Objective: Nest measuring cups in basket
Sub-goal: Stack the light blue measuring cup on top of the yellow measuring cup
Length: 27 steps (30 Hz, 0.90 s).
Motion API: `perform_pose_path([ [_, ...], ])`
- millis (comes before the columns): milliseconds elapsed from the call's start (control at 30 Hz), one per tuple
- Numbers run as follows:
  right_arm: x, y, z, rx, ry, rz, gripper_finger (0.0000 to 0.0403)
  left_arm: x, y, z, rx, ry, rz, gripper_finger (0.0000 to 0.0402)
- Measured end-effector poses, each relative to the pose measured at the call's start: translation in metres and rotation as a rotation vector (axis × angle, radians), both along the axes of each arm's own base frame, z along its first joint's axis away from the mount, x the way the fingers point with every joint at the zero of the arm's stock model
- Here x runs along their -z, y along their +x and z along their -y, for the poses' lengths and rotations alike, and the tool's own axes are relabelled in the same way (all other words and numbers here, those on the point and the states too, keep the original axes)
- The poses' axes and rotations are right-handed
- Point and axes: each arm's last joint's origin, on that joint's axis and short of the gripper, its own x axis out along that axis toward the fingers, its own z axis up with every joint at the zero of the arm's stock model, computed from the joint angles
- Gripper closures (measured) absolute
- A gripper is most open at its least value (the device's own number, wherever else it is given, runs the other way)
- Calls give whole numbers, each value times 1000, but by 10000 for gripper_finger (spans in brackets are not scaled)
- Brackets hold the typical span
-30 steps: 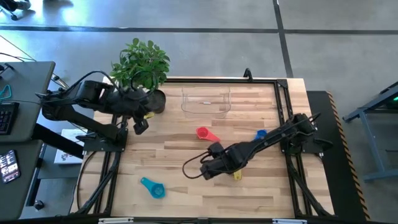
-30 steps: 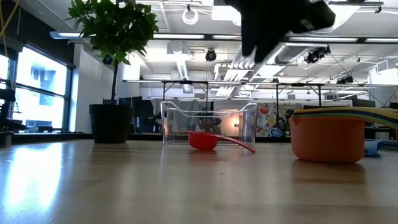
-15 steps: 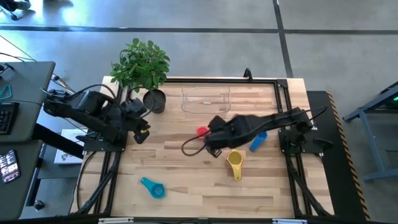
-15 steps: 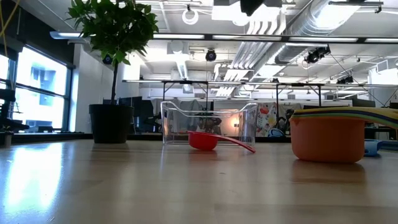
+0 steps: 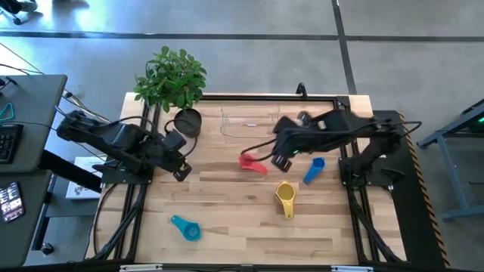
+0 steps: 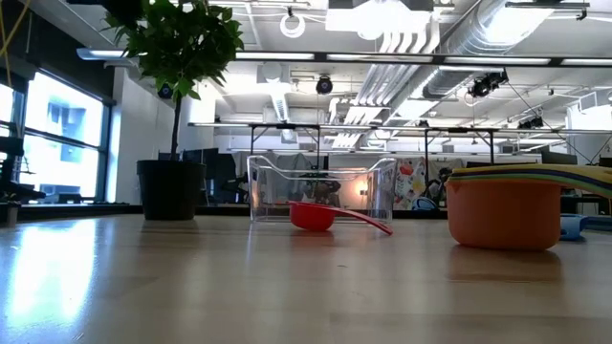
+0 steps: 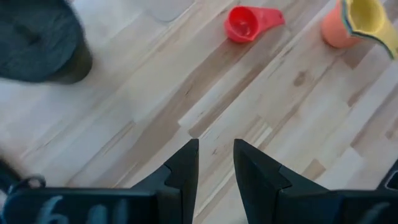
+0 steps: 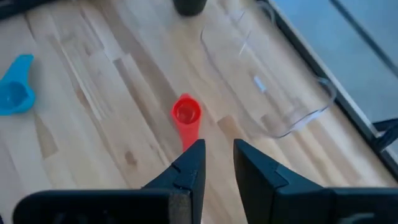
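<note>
Cups lie scattered across your wooden table [image 5: 227, 219], none of them inside the basket [image 5: 250, 123], which sits at the far edge, near the dark plant pot [image 5: 187, 121]. You have the red cup [image 5: 252, 163] just in front of the basket, its handle pointing away from the bin. The yellow cup [image 5: 286, 198] sits nearer the middle-right of the table; from the low view you can see it rests in a stack, with an orange cup [image 6: 504, 215] at the bottom and thin coloured rims layered between. The blue cup [image 5: 313, 170] lies to the right of the red one, and the teal cup [image 5: 185, 227] is well apart from the rest, near the front left.

Your right gripper [image 5: 283, 155] is rising above the table to the right of the red cup. Its wrist camera looks down past its fingers [image 8: 186, 168], which stand slightly parted with only a narrow gap and nothing between them; the red cup shows just beyond the tips.

Your left gripper [image 5: 180, 168] is coming down over the left side of the table, in front of the plant pot. Its fingers [image 7: 184, 167] also show a narrow gap, empty, over bare wood.
</note>
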Motion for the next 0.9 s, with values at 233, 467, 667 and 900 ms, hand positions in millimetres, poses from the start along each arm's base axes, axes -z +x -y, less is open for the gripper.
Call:
perform_pose_path([
  [233, -29, -38, 15, -9, -55, 94, 330, 10, 22, 7, 157, 68, 45, 312],
  [467, -47, -67, 27, -21, -111, 150, 330, 18, 52, 15, 290, 152, 91, 312],
  [667, -55, -84, 33, -84, -150, 156, 330, 31, 76, 20, 371, 185, 91, 312],
  [900, -59, -92, 41, -104, -196, 147, 330, 47, 93, 25, 428, 219, 48, 312],
])
